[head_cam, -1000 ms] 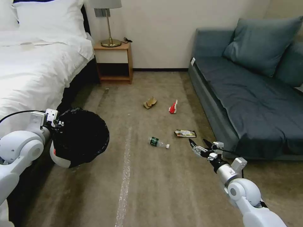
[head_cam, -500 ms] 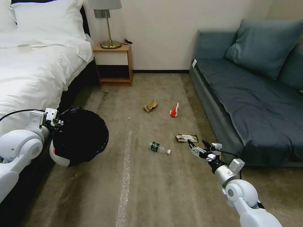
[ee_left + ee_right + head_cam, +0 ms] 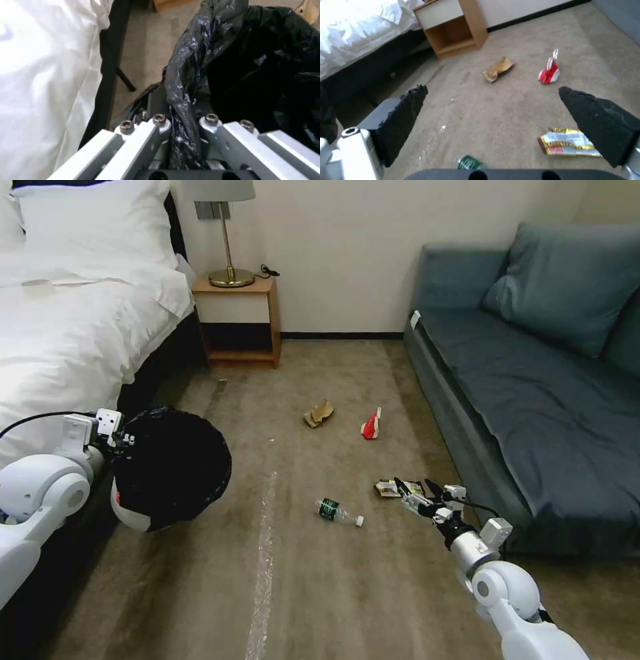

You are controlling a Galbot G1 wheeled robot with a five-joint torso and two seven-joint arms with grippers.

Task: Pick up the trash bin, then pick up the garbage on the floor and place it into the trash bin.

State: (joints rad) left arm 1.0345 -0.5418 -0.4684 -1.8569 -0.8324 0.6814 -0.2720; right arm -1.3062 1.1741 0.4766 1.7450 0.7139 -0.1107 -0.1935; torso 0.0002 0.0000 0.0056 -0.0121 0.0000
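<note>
right hand (image 3: 415, 491) gapes over carpet (image 3: 300, 580) litter; left hand (image 3: 185, 130) clamps bin liner (image 3: 253, 62)

A: Describe the arm housings.
B: Both arms have glossy white rounded shells with a circular grey cap at each joint. A silver metal cylinder follows each forearm, and a small white box is mounted at each wrist.

A: Cabling?
B: One thin black cable arcs over the left arm (image 3: 40, 493). Another runs along the right arm (image 3: 497, 573) to the wrist.

A: The left gripper (image 3: 185, 130)?
B: Silver aluminium link bars, fastened with dark socket-head screws in round bosses, above a black base.

A: The right gripper (image 3: 415, 490)?
B: Two black tapered fingers (image 3: 403, 120) with rough, frayed pad edges, on white and grey mounts; a dark base carries two holes.
</note>
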